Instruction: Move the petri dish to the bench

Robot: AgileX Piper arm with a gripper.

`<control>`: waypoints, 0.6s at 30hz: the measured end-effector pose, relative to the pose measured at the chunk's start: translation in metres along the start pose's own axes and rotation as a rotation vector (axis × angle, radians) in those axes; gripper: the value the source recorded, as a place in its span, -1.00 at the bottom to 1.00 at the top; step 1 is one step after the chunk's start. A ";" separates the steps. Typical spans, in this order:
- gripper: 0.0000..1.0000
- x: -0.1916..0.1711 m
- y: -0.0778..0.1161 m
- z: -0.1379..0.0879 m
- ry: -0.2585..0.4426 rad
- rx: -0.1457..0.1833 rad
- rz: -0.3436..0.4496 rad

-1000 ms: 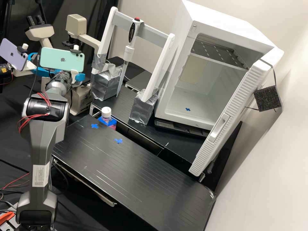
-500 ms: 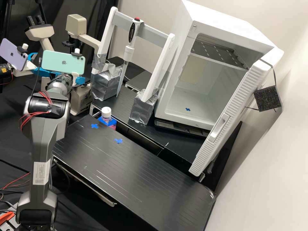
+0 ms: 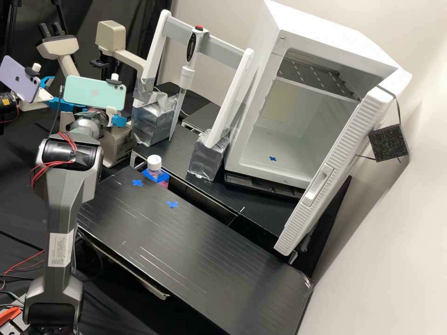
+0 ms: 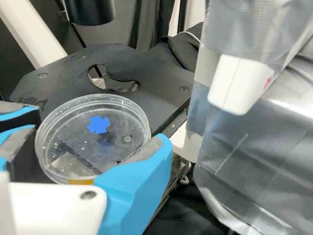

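The black desk (image 3: 186, 242), marked with pale streaks, lies in front of the microscope (image 3: 111, 37); a white fridge (image 3: 326, 32) stands open to the microscope's right. Beside the microscope is a block (image 3: 153, 122) in wrinkled silver tape. Over its flat black plate (image 4: 156, 81), the hand (image 4: 98, 128) grips the clear, round petri dish (image 4: 88, 142) between blue fingers (image 4: 139, 186).

Arm (image 3: 60, 200): dark grey, lighter angular panels (image 3: 87, 188)
Joint (image 3: 57, 155): glossy black cylinder
Wires (image 3: 70, 140): thin, red
Sticker (image 3: 60, 249): white rectangle, fine print
Fingers (image 4: 142, 181): bright blue, grey pads (image 4: 145, 148)
Casing (image 4: 54, 210): white, rounded, grey screw (image 4: 88, 195)
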 end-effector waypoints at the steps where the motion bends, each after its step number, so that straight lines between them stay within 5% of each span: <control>1: 1.00 0.000 0.000 0.000 0.000 -0.003 0.000; 18: 1.00 0.004 0.006 -0.006 0.000 -0.022 0.010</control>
